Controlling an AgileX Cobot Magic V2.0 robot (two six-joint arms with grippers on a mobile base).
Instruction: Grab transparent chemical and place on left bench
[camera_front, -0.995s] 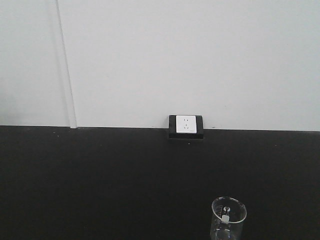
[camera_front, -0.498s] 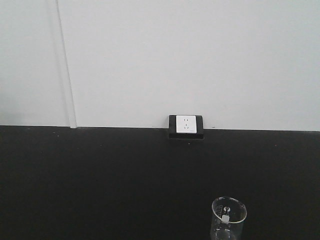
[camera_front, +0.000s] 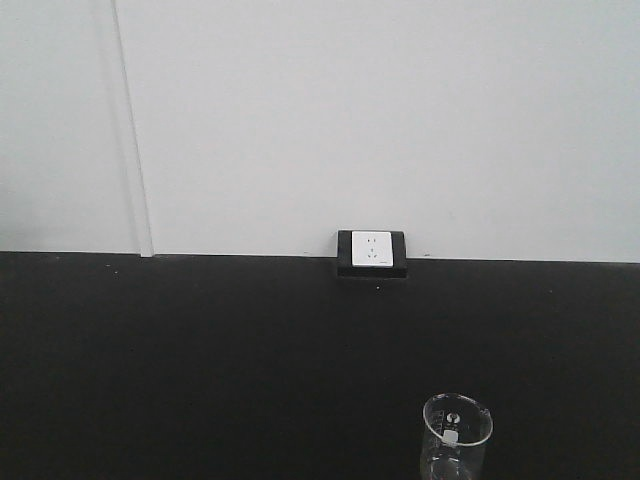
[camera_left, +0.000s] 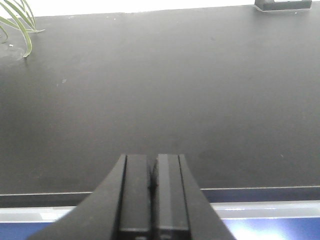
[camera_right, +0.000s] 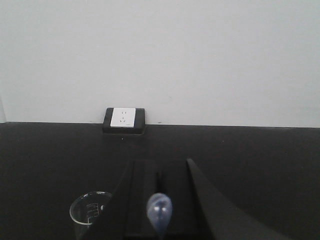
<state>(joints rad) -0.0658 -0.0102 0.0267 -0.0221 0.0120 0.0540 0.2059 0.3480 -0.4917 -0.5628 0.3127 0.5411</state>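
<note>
My right claw (camera_right: 159, 171) is pinched on the transparent chemical (camera_right: 159, 210). Its rounded, faintly bluish bulb sticks out between my two fingers on the side nearest my wrist, and the thin stem is hidden between the pads. The claw hangs above the black worktop (camera_right: 260, 155), tips pointing toward the white wall (camera_right: 200, 55). Just to the left of this claw and below it stands a clear glass beaker (camera_right: 90, 212), upright, mouth open, apart from my fingers. The front view shows the same beaker with printed marks on its side. Ahead of the claw and a little to its left, where the worktop meets the wall, sits the wall socket (camera_right: 124, 119), white in a black frame. My left claw (camera_left: 152, 172) is pressed together with nothing between the fingers, and it hovers over the near edge of the same dark surface. Far ahead and to its left, a few green leaves (camera_left: 17, 20) reach in over the top.
</note>
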